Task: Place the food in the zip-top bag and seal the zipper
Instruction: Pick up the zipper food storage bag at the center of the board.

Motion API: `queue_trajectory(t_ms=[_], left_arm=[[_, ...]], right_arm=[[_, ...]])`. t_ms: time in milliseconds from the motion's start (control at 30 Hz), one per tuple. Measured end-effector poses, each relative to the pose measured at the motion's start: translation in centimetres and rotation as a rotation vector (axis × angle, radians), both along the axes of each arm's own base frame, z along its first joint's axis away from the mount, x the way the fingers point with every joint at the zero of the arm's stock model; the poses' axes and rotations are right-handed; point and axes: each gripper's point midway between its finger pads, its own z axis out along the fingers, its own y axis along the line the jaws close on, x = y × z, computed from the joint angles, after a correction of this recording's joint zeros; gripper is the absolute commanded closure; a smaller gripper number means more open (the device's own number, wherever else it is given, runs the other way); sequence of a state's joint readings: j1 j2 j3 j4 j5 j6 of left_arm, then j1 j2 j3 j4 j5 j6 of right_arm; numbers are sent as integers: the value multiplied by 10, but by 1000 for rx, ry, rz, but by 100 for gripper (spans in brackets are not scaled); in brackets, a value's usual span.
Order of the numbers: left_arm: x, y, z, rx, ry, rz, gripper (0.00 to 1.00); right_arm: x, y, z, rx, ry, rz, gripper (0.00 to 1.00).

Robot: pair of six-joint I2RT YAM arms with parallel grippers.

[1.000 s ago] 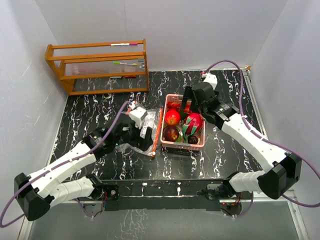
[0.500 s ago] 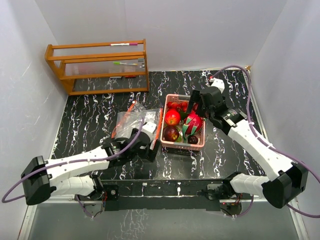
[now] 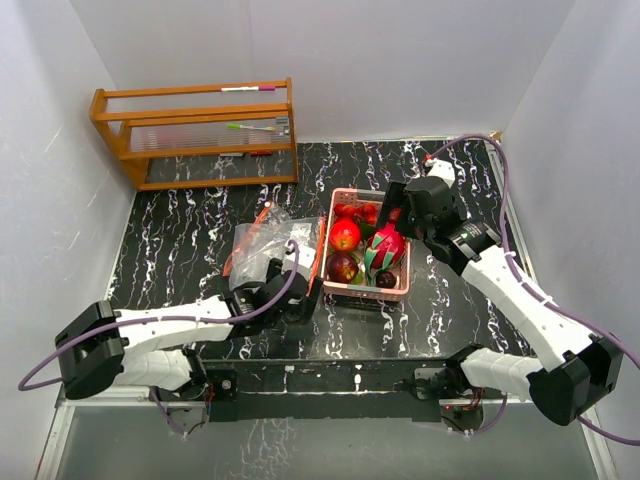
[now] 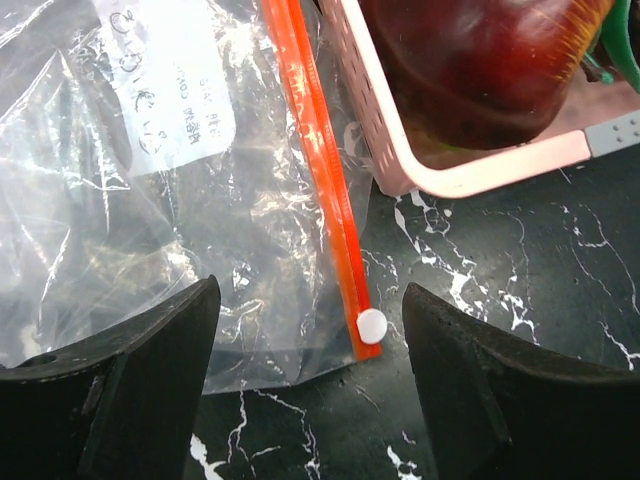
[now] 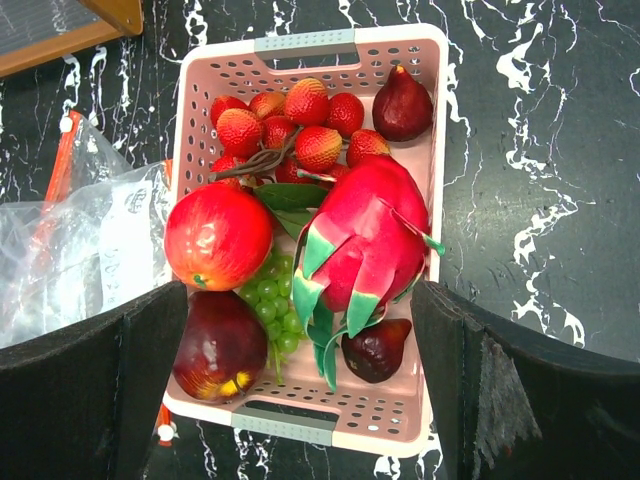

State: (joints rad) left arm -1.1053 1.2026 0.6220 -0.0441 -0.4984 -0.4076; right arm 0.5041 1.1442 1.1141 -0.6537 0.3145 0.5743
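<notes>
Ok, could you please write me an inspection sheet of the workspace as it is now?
Surface: black marbled table, no spill seen.
Job's things: zip-top bag lies left of the pink basket and looks empty, with its orange zipper on the basket side; red apple, dragon fruit, green grapes and dark fruits are all in the basket.
Clutter: wooden rack at the far left, pen-like items on it.
Grippers: left gripper open, low over the bag's near zipper end; right gripper open above the basket, holding nothing.
Cables: a purple cable along each arm.
Surroundings: white walls.
</notes>
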Motion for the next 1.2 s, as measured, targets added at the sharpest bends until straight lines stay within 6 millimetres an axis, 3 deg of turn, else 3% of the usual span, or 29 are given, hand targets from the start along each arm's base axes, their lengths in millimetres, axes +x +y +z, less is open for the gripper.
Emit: queue_trajectory(t_ms=[267,567,867,967,1167,1200], left_arm=[[7,-8,-20,46,-9,5,29],[13,-12,-21,33,-40,21,31],[14,-2,-48,115,-28,44,40],[16,-1,-48,119,-34,49,52],[15,1,-44,115,-36,58,98],[14,2,-41,109,-38,60,100]], right_arm=[[-3,-3,-3,0,2,-2,2],[-7,-4,-2,6,-6,0,2],[-9,-6,-14,-2,19,1,2],[-10,-5,-14,1,20,5,2],[-10,-6,-13,3,17,5,2],[-10,-6,-13,4,17,6,2]])
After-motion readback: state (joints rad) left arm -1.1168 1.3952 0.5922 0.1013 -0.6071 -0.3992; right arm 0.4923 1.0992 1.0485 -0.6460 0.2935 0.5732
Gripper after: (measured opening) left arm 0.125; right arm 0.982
